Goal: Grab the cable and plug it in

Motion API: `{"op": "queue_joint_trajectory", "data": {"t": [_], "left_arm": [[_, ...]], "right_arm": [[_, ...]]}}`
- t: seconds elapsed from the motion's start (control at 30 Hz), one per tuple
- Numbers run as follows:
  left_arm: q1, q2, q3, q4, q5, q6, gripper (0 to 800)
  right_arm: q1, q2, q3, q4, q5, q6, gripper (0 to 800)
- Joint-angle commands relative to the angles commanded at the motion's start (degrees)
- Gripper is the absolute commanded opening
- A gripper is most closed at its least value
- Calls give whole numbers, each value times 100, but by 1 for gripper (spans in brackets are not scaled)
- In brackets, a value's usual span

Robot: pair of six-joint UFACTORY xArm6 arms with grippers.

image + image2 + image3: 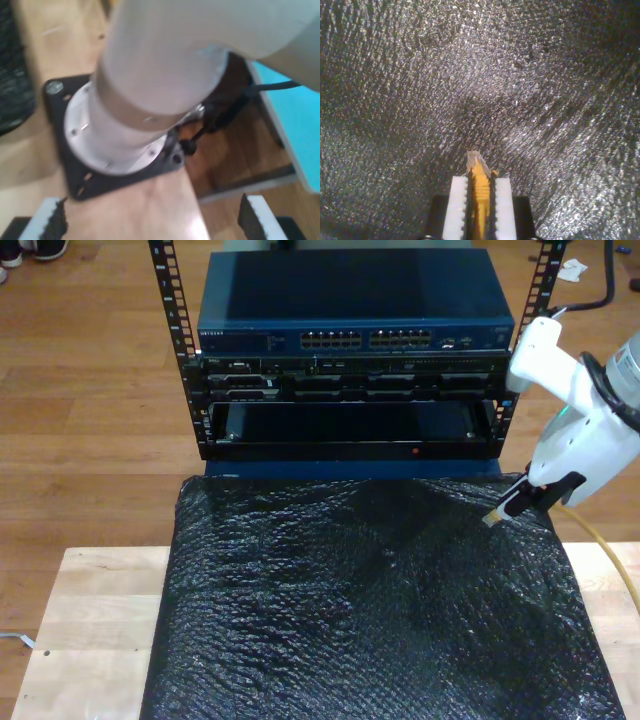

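- My second gripper (481, 200) has its white ribbed fingers (457, 205) pinched tight on the cable (480, 192); the yellow cord runs between the pads, and the clear plug (475, 159) pokes out just past the tips.
- In the exterior view that gripper (497, 514) hangs at about 3 o'clock, well above the black bubble-textured mat (370, 610); the cable (608, 548) trails from it toward 4 o'clock over the wooden table (90, 630).
- The network rack (350, 370) stands at 12 o'clock, beyond the mat; its blue switch (350, 338) shows rows of ports.
- My first gripper (155, 217) holds its toothed fingers (252, 215) wide apart with nothing between; beyond them sits a white arm base (150, 100) on a black mounting plate (85, 182).
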Motion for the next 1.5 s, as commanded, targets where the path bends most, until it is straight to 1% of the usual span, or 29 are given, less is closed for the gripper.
{"op": "queue_joint_trajectory", "data": {"t": [0.1, 0.27, 0.37, 0.5, 0.57, 0.77, 0.87, 0.97, 1.17, 1.27, 1.5], "left_arm": [[281, 0, 211, 88, -255, 325, 799], [870, 0, 659, 105, -1064, 615, 798], [1116, 0, 747, 105, -1231, 853, 799], [1222, 0, 949, 114, -1248, 1011, 799], [1248, 0, 1046, 132, -1345, 1064, 798], [1284, 0, 1301, 132, -1890, 1081, 799], [1512, 0, 1407, 167, -2092, 1134, 798], [1749, 0, 1538, 176, -2453, 1301, 798], [2224, -44, 1952, 176, -3358, 1574, 800], [2356, -53, 2066, 176, -3569, 1644, 800], [2365, -53, 2409, 132, -4149, 1653, 800]], "right_arm": [[0, 0, 9, 9, 0, -9, 0], [0, 0, 9, 0, 0, -9, 0], [0, 0, 9, 0, 0, -9, 0], [0, 0, 9, 0, 0, -9, 0], [-9, 0, 9, 0, 0, -9, 0], [-9, 0, 53, -62, 9, -9, 0], [-9, 0, 53, -97, 9, -9, 0], [0, 0, 97, -97, 9, -9, 0], [-9, 0, 141, -97, -9, -9, 0], [-9, 0, 149, -105, -9, -9, 0], [0, 0, 149, -97, -18, -18, 0]]}}
